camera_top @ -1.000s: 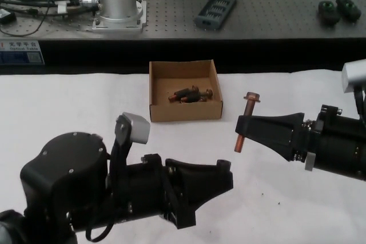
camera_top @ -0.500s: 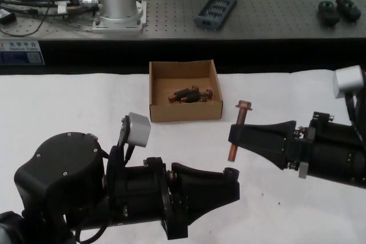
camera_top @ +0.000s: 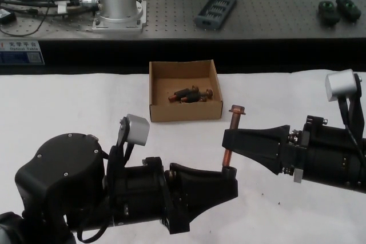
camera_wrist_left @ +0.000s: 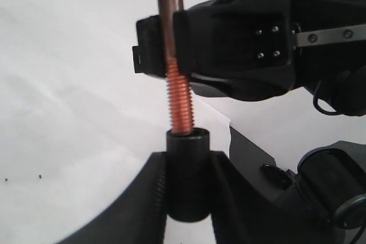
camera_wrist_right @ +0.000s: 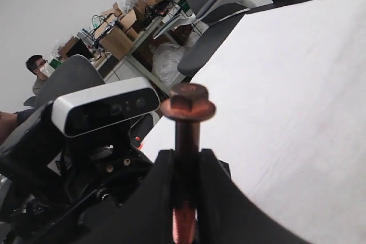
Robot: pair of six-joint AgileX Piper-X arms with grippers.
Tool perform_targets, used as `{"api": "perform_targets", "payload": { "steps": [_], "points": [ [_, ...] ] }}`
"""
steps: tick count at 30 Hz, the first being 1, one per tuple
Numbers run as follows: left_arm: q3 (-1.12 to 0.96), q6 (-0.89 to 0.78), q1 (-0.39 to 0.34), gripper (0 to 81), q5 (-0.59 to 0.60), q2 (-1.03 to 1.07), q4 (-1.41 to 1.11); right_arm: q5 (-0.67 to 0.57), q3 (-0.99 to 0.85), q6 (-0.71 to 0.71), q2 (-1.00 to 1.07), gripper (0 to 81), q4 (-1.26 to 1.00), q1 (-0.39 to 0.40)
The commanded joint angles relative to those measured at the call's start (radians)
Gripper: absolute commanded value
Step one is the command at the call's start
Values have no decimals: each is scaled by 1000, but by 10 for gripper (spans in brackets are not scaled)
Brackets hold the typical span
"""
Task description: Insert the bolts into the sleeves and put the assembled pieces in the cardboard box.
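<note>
Cloth (camera_top: 68,101): white, covers the bench.
Cardboard box (camera_top: 186,111): open, on the cloth beyond both grippers; a few assembled pieces (camera_top: 190,95) lie together inside.
Left gripper (camera_wrist_left: 186,192): clamped on the sleeve.
Right gripper (camera_top: 229,141): clenched on the bolt's shank.
Bolt (camera_wrist_left: 180,98): copper-coloured, upright, head up, near the box's front corner.
Sleeve (camera_wrist_left: 186,170): black, upright, its mouth meeting the bolt's threaded tip.

A white-covered surface (camera_top: 68,101) carries an open cardboard box (camera_top: 186,112) near its far edge — assembled pieces (camera_top: 189,95) lie inside it.
</note>
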Motion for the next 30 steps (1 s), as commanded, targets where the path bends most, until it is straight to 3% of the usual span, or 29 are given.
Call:
{"api": "perform_targets", "payload": {
  "steps": [1, 24, 30],
  "points": [
    [-3, -36, 0, 6, -21, -16, -6, -3, -1, -15, 2, 43, -5, 2],
    [-3, -79, 0, 6, -65, -16, -118, -36, -1, -25, 2, 43, 20, 2],
    [-3, -131, 0, 6, 11, -16, -95, -118, -1, -160, 2, 43, 123, 2]
  ]
}}
